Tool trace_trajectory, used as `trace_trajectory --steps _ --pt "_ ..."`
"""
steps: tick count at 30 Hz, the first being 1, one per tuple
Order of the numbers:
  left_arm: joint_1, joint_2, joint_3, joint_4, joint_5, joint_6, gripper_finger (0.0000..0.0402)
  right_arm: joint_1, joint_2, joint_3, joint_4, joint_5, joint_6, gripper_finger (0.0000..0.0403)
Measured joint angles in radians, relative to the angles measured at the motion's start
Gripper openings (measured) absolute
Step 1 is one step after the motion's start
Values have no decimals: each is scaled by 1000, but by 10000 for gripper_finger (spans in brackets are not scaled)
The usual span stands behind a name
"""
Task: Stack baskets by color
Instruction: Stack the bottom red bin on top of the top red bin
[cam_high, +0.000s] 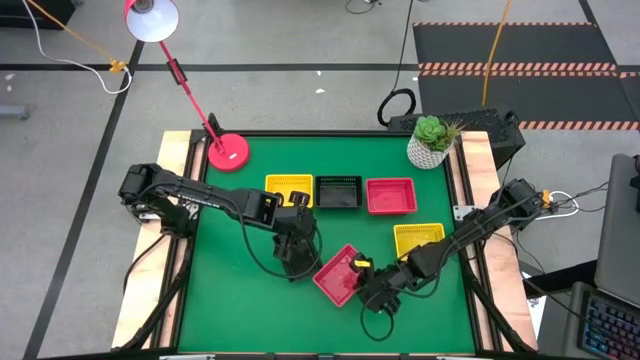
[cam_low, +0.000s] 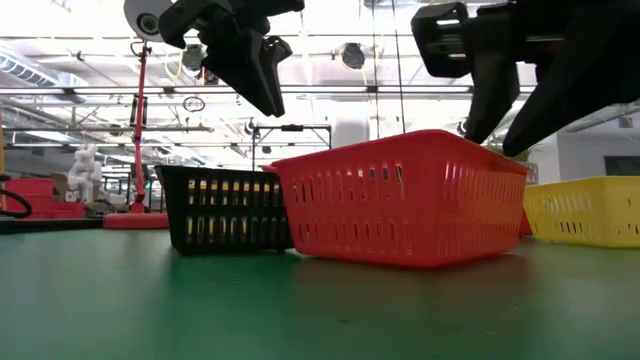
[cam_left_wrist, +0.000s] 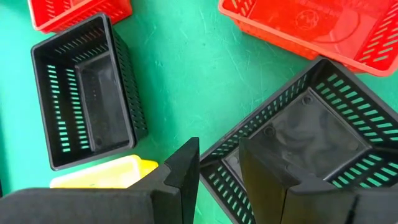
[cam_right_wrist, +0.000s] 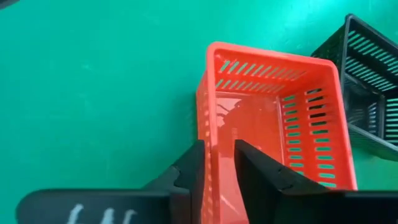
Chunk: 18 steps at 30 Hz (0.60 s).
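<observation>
- Lamp base (cam_high: 228, 152): round, red, at the table's far left corner, well apart from the baskets.
- Back-row yellow basket (cam_high: 288, 189): leftmost of a row of three across the middle of the green table (cam_high: 230, 300), just beside the back-row black basket (cam_high: 338, 191).
- Left gripper (cam_left_wrist: 219, 155): just in front of the back-row yellow basket, above the loose black basket (cam_left_wrist: 298, 134). Fingers stand apart and empty. From its own camera they line up over that basket's near wall (the level view shows them hanging clear above the rim).
- Loose black basket: flat on the table, turned at an angle, just left of the loose red basket (cam_high: 338, 275).
- Loose red basket: front centre, also turned at an angle, resting on the table.
- Right gripper (cam_right_wrist: 217, 149): at the loose red basket's right side, one finger inside the long wall and one outside. It is part open and not yet pinching the wall.
- Back-row red basket (cam_high: 391, 196): right end of the row, next to the black one.
- Loose yellow basket (cam_high: 418, 238): in front of the back-row red basket, right of the loose red one, partly under the right arm.
- Plant pot (cam_high: 428, 152): white, at the far right corner.
</observation>
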Motion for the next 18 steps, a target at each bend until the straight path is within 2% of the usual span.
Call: trace_trajectory --steps 4,8,18 --pt "0 0 0 0 0 0 115 -9 8 0 1 -1 -3 94" --pt "0 0 0 8 0 0 115 -15 20 0 1 -2 -11 91" --pt "0 0 0 25 0 4 115 -25 20 0 -23 -53 4 8"
